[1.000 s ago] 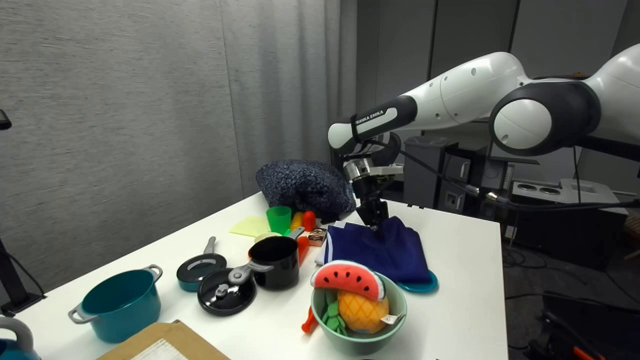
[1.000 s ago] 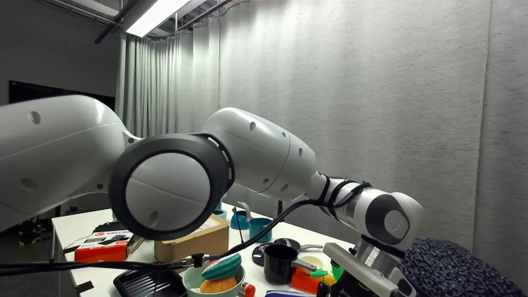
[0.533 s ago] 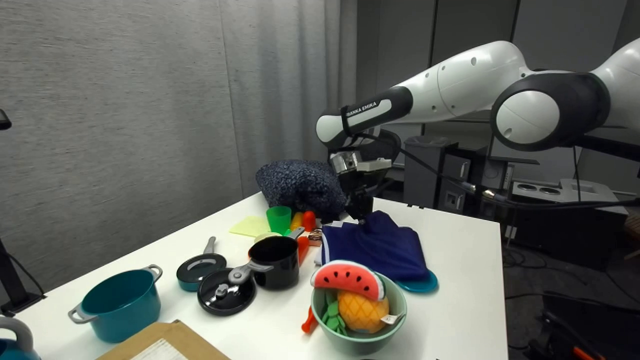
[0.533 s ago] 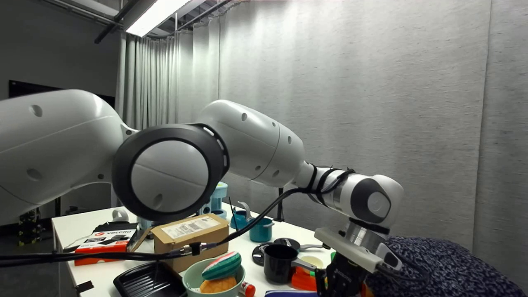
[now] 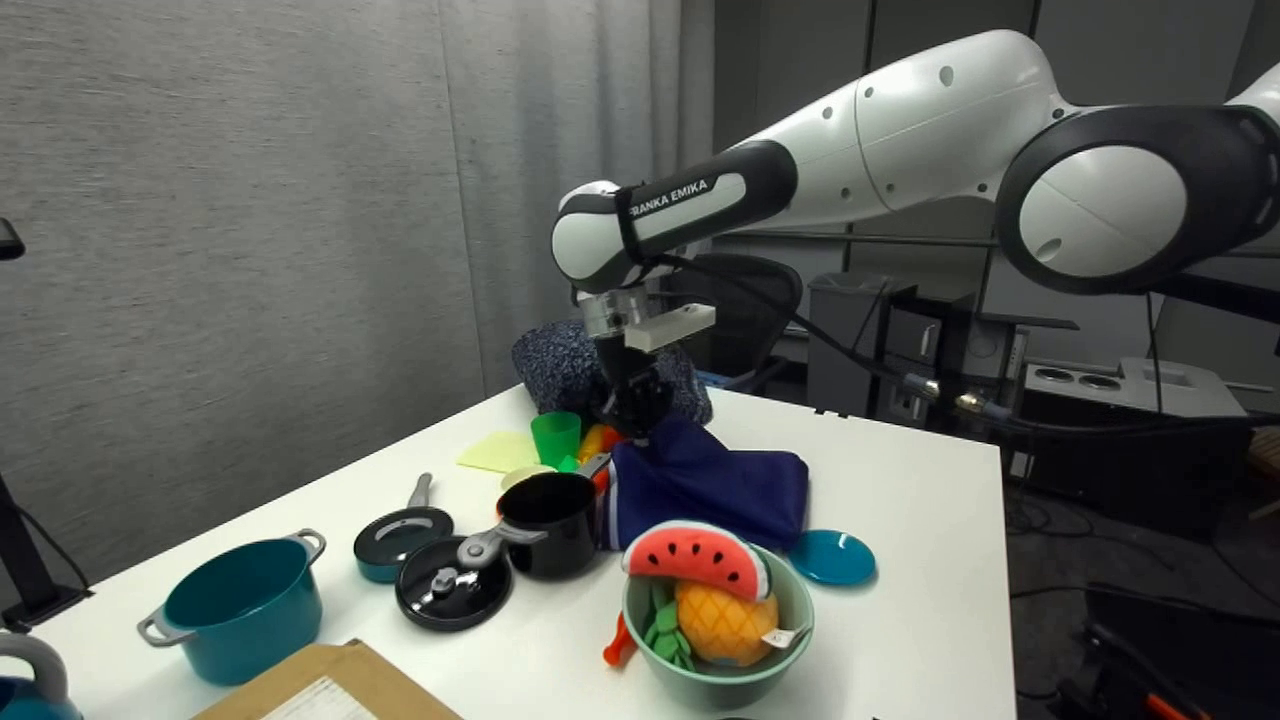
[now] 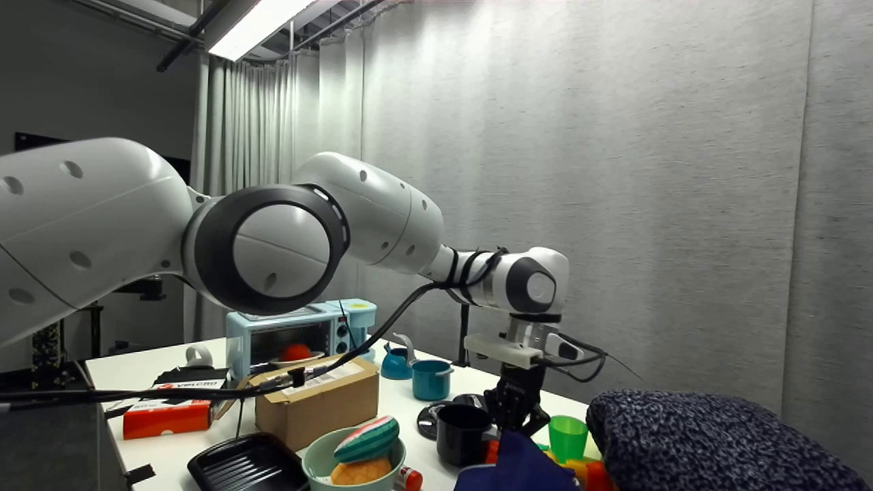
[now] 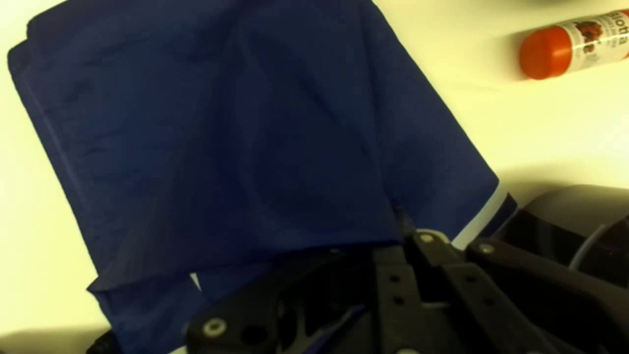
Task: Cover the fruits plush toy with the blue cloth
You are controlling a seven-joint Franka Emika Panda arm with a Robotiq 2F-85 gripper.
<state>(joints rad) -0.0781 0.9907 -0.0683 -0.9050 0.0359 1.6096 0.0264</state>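
Note:
The blue cloth (image 5: 715,490) lies on the white table behind the bowl, one corner pulled up to my gripper (image 5: 640,438). It also shows in an exterior view (image 6: 515,467) and fills much of the wrist view (image 7: 245,147). My gripper, also visible in an exterior view (image 6: 517,428) and in the wrist view (image 7: 400,238), is shut on the raised cloth; its fingertips are partly hidden by fabric. The fruit plush toys, a watermelon slice (image 5: 697,557) and a pineapple (image 5: 724,625), sit uncovered in the pale green bowl (image 5: 715,688), apart from the cloth.
A black pot (image 5: 548,530) stands against the cloth's side. A teal disc (image 5: 833,558) lies beside the bowl. A green cup (image 5: 556,437) and navy bumpy mound (image 5: 550,365) are near the gripper. A cardboard box (image 6: 320,402) and black tray (image 6: 249,467) flank the bowl.
My gripper has moved toward the black pot and green cup, dragging the blue cloth with it. The teal disc is now uncovered. The bowl and plush toys have not moved.

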